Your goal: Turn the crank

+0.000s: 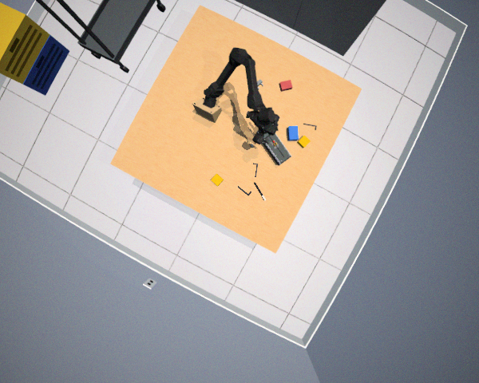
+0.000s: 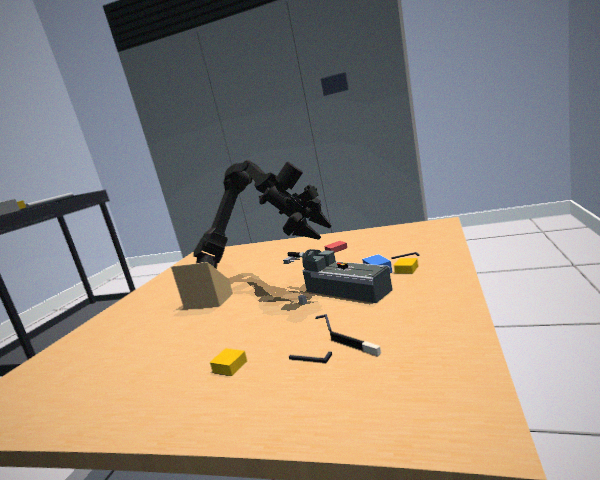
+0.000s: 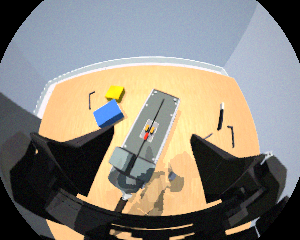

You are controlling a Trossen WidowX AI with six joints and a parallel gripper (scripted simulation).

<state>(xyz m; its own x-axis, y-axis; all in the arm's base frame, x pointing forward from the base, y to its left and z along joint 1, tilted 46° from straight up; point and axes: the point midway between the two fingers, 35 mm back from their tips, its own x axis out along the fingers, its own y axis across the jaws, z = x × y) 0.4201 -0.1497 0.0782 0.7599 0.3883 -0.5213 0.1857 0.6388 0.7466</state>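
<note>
Jaws wide apart, nothing between them. Gripper (image 2: 316, 226) up in the air above the crank end of the machine (image 2: 348, 280), fingers pointing down at it, not touching. In wrist view, dark fingers framing the machine's near end on both sides.

Machine: dark grey long block lying on the wooden table (image 2: 341, 413), slide track along its top with red pointer (image 3: 148, 135) about midway along the track. Brass zero marks too small to tell apart; level or not, cannot tell. Crank housing (image 3: 129, 172) at the end nearest the gripper, handle itself blurred.

Just beside the machine's far end: blue block (image 2: 377, 260) and yellow block (image 2: 405, 265), close together. Red block (image 2: 335, 246) behind, near the arm. Black hex key (image 2: 404, 254) past the yellow block.

Nearer the camera: second yellow block (image 2: 228, 361), two more bent black keys (image 2: 310, 357) (image 2: 323, 320), black tool with white tip (image 2: 354, 342).

Arm rooted on tan base block (image 2: 199, 286). Dark trolley (image 2: 78, 242) off the table's left side.
</note>
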